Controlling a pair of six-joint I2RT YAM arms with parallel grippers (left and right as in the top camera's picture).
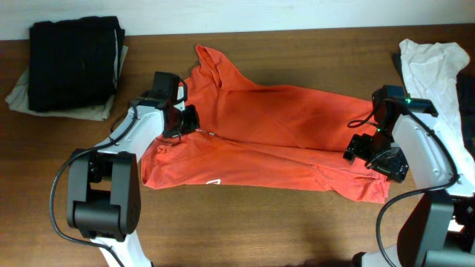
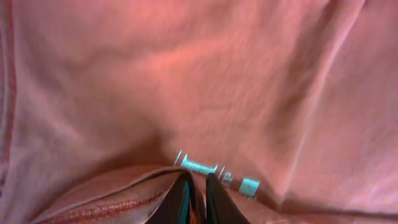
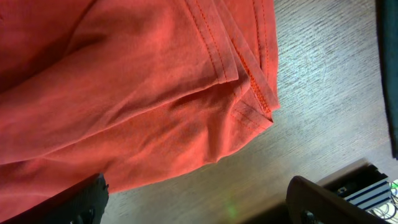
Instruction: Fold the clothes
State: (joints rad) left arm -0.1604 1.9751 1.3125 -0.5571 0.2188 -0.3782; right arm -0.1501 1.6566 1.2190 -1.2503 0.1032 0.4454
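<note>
The red-orange T-shirt [image 1: 274,130] lies spread across the middle of the wooden table, partly doubled over, with a small white mark near its front hem. My left gripper [image 1: 185,122] rests on the shirt's left part and is shut on a fold of the cloth [image 2: 198,186]; the shirt fills the left wrist view [image 2: 186,81]. My right gripper [image 1: 367,152] is open over the shirt's right end. In the right wrist view its fingers [image 3: 199,202] straddle bare table beside the stitched hem [image 3: 249,93].
A stack of black cloth on beige cloth [image 1: 74,63] sits at the back left. White cloth [image 1: 434,67] lies at the back right, next to the right arm. Bare wooden table [image 1: 260,222] runs along the front.
</note>
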